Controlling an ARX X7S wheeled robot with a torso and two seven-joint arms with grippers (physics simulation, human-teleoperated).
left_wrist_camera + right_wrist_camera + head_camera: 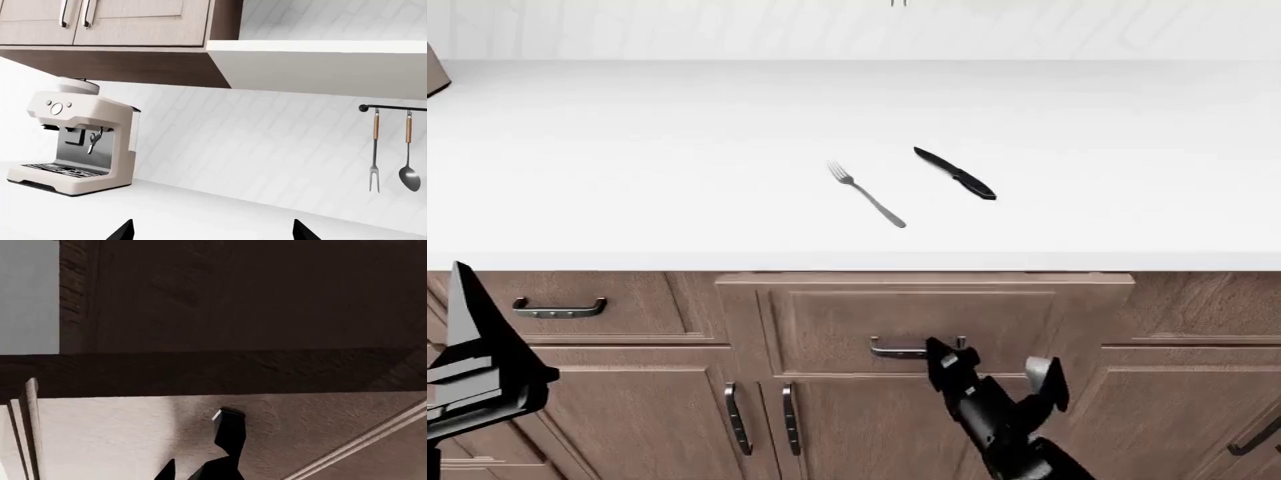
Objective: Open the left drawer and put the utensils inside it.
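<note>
the left drawer (601, 305) is seen shut in the head view, set under the white counter (627, 180) at the left, its curved dark bar handle (559, 309) untouched. the much wider drawer (921, 325) of the same wood sits just to its right, and its front is slightly proud of the neighbouring fronts. the fork (866, 194) and the black knife (956, 174) are laid flat on the counter, near each other but apart, the fork's handle end close to the front edge and the knife further back, both above the wide drawer. nothing else is seen on that stretch of counter.

the right gripper (994, 365) is held at the wide drawer's handle (897, 351); one dark finger is against the handle's right end, the other finger (1046, 380) stands off to the right. whether the handle is actually gripped cannot be told. in the right wrist view only dark finger parts (229, 432) against a pale wood panel are shown.

the left gripper (481, 375) is seen low at the left, in front of the lower cabinet doors and below the left drawer, touching nothing. in the left wrist view its two fingertips (123, 231) are spread wide with nothing between them. beyond them an espresso machine (77, 142) stands on the counter, and a meat fork (374, 152) and ladle (409, 152) hang from a wall rail (393, 108) under the upper cabinets (107, 22).
</note>
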